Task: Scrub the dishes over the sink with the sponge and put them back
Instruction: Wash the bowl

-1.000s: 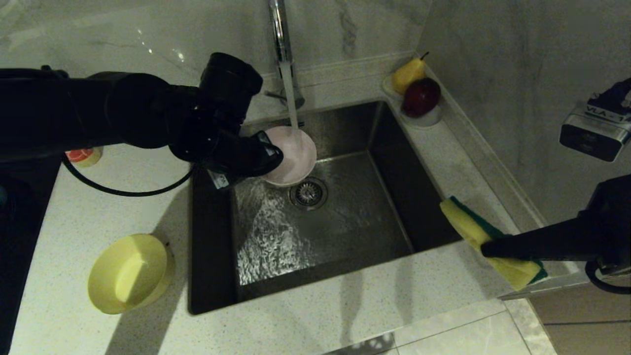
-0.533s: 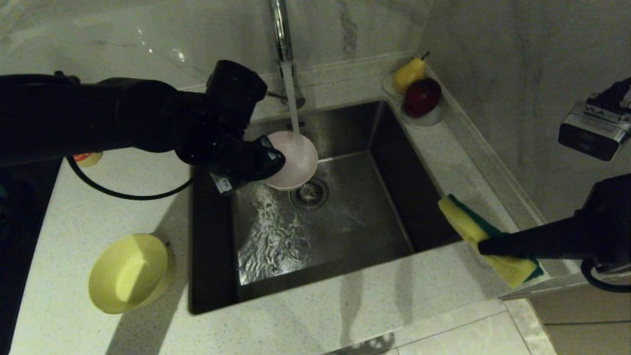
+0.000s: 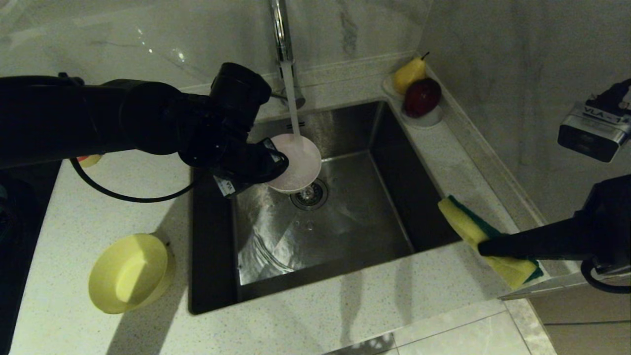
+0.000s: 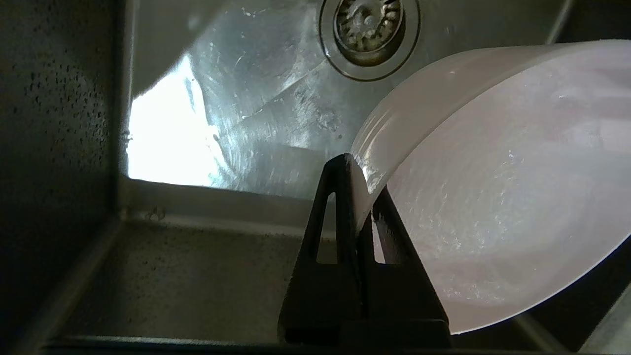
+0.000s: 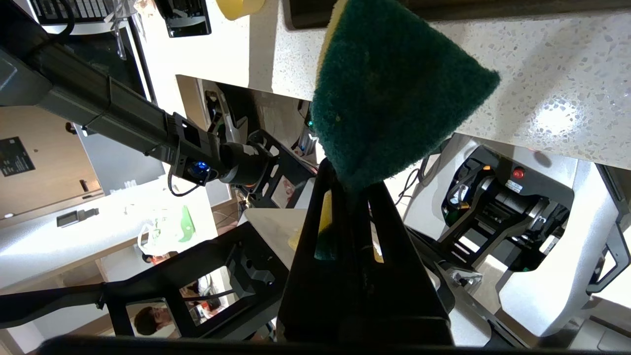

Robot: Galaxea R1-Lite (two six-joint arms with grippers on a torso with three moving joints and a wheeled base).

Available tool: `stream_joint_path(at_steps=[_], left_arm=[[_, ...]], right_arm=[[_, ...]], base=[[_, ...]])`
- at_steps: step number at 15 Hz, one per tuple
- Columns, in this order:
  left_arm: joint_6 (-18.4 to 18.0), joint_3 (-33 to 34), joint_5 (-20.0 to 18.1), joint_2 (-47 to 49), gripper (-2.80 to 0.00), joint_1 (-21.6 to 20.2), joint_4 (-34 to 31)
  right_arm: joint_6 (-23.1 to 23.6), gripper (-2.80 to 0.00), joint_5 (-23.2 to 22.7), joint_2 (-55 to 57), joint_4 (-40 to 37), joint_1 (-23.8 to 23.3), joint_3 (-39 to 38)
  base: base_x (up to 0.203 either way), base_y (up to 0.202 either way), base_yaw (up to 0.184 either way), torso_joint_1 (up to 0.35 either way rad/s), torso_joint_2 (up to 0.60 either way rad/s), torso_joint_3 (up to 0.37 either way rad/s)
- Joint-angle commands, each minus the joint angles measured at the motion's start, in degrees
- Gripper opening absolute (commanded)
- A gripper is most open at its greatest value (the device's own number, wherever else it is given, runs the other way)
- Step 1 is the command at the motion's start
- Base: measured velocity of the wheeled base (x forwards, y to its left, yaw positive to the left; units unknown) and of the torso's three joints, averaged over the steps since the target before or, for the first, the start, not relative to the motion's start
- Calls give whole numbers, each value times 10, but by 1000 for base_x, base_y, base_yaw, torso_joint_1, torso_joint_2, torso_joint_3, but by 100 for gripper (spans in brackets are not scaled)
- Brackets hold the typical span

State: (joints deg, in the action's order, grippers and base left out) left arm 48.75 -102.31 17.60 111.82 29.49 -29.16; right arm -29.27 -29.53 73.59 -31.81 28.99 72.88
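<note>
- Left gripper [image 3: 276, 162]: over the rear left part of the sink [image 3: 389, 148], fingers clamped tight on the rim of the pink bowl [image 3: 298, 162]; the left wrist view shows one finger on each side of the bowl's wall.
- Pink bowl: held tilted above the basin, close to the drain strainer [image 3: 309, 195], with the stream of water [image 3: 292, 101] from the chrome faucet [image 3: 279, 29] landing on it.
- Right gripper [image 3: 485, 246]: above the counter's front right corner, outside the sink, fingers pinched shut on the sponge [image 3: 468, 227].
- Sponge: yellow foam faces up in the head view; the dark green scouring side fills the right wrist view.
- Yellow bowl [image 3: 129, 273]: resting upright on the countertop [image 3: 98, 207], left of the sink.
- Sink floor: wet, with ripples towards its front left.
- Fruit dish [image 3: 428, 119]: white, at the sink's rear right corner, holding a yellow pear [image 3: 407, 74] and a dark red apple [image 3: 422, 96], which touch.
</note>
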Motion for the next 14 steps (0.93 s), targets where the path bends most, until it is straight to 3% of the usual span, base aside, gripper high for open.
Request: stream_joint_path(at_steps=[1,4,7,10,12,14], left_arm=[[3,2,1,-5,-280,1,-3],[3,16,-2,-12,-280,1,-4],[2,42,-34,-32,-280,1,-4],[0,68,-27,-70,-280,-1,-3],[-11,89,-2,-114,-280,-4,3],[-67,124,51,-156,-280,-7,58]], right_arm=[[-2,-280,-2,2,-2,0,0],[-2,-280,-3,2,-2,0,0],[-3,-280,-2,0,-2,0,0],[-3,-280,-2,-5,-3,0,0],[-3,-280,-2,-7,-2,0,-5],[-3,-280,-3,-7,-2,1,-5]], base=[[0,0,0,0,0,0],[0,0,0,0,0,0],[0,0,0,0,0,0],[0,0,0,0,0,0],[0,0,0,0,0,0],[0,0,0,0,0,0]])
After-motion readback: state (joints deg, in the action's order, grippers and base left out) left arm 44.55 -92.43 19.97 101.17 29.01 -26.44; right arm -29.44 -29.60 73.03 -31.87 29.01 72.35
